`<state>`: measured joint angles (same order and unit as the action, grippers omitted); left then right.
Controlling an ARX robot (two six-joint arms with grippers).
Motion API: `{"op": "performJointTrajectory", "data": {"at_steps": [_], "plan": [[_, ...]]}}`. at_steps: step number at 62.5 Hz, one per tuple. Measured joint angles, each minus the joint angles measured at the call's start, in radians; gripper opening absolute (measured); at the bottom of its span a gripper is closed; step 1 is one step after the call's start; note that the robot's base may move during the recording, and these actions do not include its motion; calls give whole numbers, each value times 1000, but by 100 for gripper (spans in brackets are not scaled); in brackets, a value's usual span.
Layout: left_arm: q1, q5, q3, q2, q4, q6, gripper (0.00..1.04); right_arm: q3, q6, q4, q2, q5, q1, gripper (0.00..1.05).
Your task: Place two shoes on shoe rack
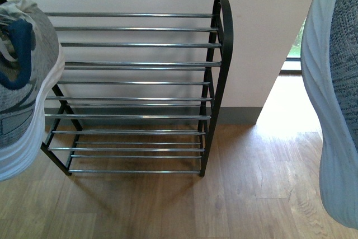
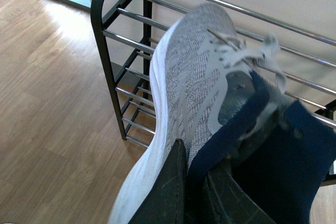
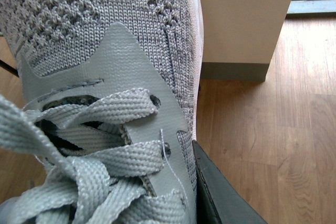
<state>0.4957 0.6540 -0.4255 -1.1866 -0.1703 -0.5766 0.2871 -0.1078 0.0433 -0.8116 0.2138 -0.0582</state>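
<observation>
Before the rack (image 1: 228, 37), jaws hold both sneakers (image 1: 22, 82) (image 1: 335, 99) aloft.

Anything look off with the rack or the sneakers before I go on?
Nothing stands out. The rack stands upright, its visible bars straight and bare. The left claw grips the left sneaker at its collar, and the right sneaker is also held off the floor.

Grey knit sneakers (image 1: 33, 71), white soles (image 1: 22, 149), navy lining (image 1: 19, 43), black rack (image 1: 222, 54), chrome bars (image 1: 134, 63), wood-grain floor (image 1: 257, 183)
</observation>
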Motion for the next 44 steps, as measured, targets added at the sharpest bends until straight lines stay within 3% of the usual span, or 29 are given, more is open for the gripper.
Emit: {"op": "performJointTrajectory", "data": {"at_steps": [28, 37, 44], "plan": [[0, -1, 0, 0, 0, 0, 2, 0, 1, 3, 0, -3, 0, 2], [0, -2, 0, 0, 0, 1, 2, -90, 34, 327, 1, -151, 45, 2], [0, -1, 0, 0, 0, 1, 2, -26, 13, 298, 1, -244, 104, 2]]}}
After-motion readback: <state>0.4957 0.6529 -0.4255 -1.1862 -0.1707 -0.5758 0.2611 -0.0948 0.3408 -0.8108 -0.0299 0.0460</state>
